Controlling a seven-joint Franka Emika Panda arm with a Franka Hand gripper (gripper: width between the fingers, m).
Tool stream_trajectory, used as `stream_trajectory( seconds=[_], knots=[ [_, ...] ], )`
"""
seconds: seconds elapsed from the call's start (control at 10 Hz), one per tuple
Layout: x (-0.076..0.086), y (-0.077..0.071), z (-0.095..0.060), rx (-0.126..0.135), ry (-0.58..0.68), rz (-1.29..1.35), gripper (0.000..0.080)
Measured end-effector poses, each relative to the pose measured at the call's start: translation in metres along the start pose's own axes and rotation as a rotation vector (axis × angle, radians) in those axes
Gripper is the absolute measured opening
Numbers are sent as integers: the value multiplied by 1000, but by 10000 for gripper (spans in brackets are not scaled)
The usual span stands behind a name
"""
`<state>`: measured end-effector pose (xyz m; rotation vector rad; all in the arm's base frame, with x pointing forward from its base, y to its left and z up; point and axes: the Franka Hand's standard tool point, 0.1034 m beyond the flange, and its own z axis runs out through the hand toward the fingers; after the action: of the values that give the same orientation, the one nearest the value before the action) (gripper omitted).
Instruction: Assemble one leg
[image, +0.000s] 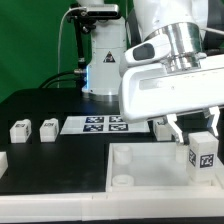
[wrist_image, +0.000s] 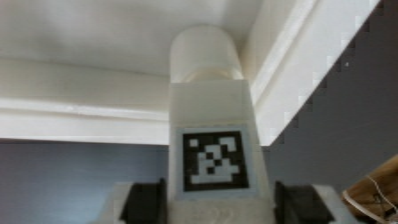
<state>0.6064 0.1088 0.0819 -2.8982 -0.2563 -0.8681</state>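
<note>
The leg (wrist_image: 215, 115), tag face showing, is pinched between the fingers of the gripper (wrist_image: 217, 202).

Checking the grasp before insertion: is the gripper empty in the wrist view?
No, the leg, tag face showing, sits between the two fingers of the gripper.

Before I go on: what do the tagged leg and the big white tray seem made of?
The leg: looks like white plastic, smooth and matte, rounded at one end; its tag looks like a printed black-and-white sticker. The tray: probably similar white plastic, smooth with no grain; blur leaves the finish open.
</note>
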Motion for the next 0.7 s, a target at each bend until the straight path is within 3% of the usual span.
stream_trajectory(
  seconds=[0.3,0.7],
  knots=[
    [0,0,0,0,0,0,607],
    [0,0,0,0,0,0,647]
  ],
)
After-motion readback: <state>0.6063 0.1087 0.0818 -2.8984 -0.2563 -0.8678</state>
